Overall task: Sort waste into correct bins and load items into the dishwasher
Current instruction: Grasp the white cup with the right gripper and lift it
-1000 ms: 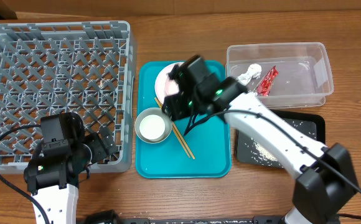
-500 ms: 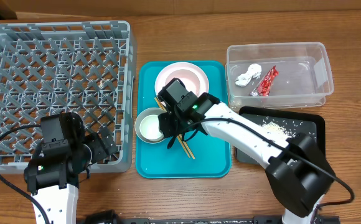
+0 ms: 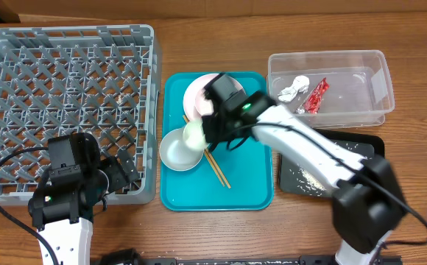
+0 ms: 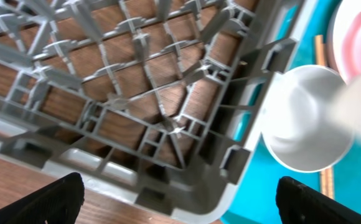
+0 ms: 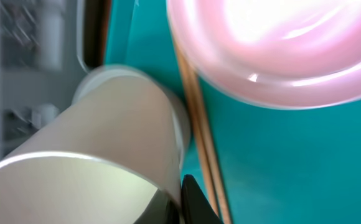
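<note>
My right gripper (image 3: 205,129) is shut on the small white cup (image 3: 193,135), one finger inside its rim and one outside. The cup (image 5: 93,155) hangs tilted over the teal tray, just above the grey bowl (image 3: 174,152). The pinkish plate (image 3: 197,91) sits on the teal tray behind it, partly hidden by my arm. Two chopsticks (image 3: 218,169) lie on the tray beside the bowl. My left gripper (image 4: 187,205) stands open at the near right corner of the dishwasher rack (image 3: 66,96), holding nothing.
The clear tub (image 3: 368,81) at the right holds a crumpled tissue (image 3: 291,89) and a red wrapper (image 3: 316,96). The black tray (image 3: 368,151) in front of it carries rice grains (image 3: 308,179). The teal tray (image 3: 246,188) lies between rack and bins.
My right gripper dropped to the grey bowl, shut on the white cup and raised it, tilted, up and to the right. The left arm has not moved.
</note>
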You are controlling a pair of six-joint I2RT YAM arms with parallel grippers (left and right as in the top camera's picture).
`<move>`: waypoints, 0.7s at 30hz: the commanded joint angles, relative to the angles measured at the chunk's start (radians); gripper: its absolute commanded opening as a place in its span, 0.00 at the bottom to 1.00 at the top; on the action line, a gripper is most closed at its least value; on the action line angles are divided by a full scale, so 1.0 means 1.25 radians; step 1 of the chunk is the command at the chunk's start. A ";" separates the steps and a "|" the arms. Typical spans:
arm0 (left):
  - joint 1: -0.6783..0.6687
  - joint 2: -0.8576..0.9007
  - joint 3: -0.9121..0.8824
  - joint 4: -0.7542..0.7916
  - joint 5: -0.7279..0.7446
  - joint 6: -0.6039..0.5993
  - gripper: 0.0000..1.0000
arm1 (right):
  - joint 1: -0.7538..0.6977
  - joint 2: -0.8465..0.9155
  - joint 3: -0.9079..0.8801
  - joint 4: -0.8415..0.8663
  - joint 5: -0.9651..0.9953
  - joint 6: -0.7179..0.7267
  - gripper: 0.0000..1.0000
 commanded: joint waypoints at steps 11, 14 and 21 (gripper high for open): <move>-0.125 0.028 0.015 0.253 0.451 0.125 0.97 | -0.325 -0.201 0.044 -0.161 -0.358 -0.077 0.04; -0.201 0.061 0.015 0.356 0.550 0.125 0.98 | -0.345 -0.198 0.044 -0.171 -0.499 -0.146 0.04; -0.307 0.122 0.015 0.609 0.757 0.107 0.94 | -0.341 -0.198 0.044 -0.214 -0.634 -0.193 0.04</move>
